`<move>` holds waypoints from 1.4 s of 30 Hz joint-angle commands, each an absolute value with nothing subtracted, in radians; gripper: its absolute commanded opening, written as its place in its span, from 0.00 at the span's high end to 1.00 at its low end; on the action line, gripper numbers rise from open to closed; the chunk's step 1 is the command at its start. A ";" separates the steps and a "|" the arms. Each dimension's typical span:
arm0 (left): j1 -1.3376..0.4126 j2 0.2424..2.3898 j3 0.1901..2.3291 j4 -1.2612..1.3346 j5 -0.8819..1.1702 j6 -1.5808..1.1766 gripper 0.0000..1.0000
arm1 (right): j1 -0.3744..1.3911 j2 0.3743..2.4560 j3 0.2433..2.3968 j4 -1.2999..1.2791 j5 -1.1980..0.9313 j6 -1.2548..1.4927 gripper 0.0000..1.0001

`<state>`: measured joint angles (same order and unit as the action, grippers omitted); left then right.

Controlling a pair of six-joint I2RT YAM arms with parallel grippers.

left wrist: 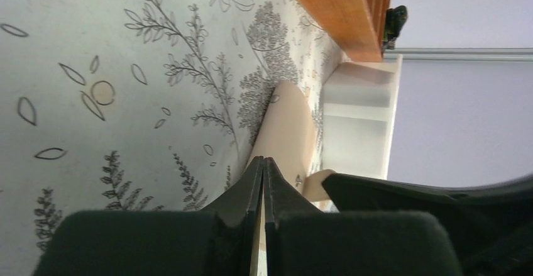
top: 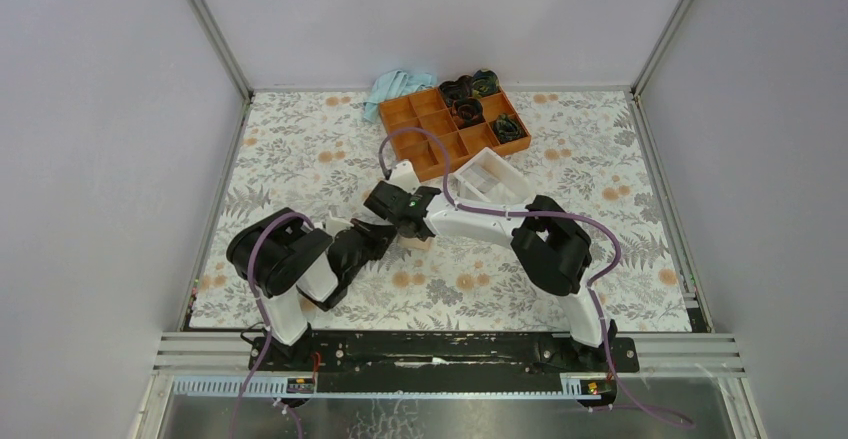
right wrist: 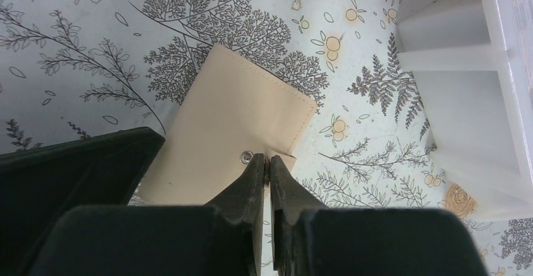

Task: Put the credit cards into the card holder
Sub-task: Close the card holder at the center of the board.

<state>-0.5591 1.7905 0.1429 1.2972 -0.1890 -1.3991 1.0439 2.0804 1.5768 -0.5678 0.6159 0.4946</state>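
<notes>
The card holder (right wrist: 229,128) is a tan wallet lying flat on the floral mat, closed side up, with its snap (right wrist: 245,157) showing. It also shows edge-on in the left wrist view (left wrist: 286,125) and as a small tan patch in the top view (top: 420,245). My right gripper (right wrist: 269,160) is shut on the wallet's closure tab. My left gripper (left wrist: 264,161) is shut on nothing near the opposite edge of the wallet. Both grippers meet over it in the top view, left (top: 386,231) and right (top: 410,225). No credit card is visible.
An orange compartment tray (top: 430,119) with dark coiled items stands at the back, and its side shows in the left wrist view (left wrist: 336,12). A white tray (top: 495,174) lies just behind the wallet (right wrist: 465,100). A blue cloth (top: 395,87) lies at the back wall.
</notes>
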 commanded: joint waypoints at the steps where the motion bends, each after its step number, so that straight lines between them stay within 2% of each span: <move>1: -0.552 1.778 0.177 1.203 -0.220 -1.358 0.96 | 1.061 2.063 1.635 -0.582 0.636 0.488 1.00; 29: -0.554 1.806 0.187 1.221 -0.180 -1.353 0.98 | 1.068 2.159 1.705 -0.622 0.615 0.487 1.00; 42: -0.554 1.816 0.184 1.235 -0.178 -1.354 0.98 | 1.069 2.158 1.681 -0.652 0.685 0.486 1.00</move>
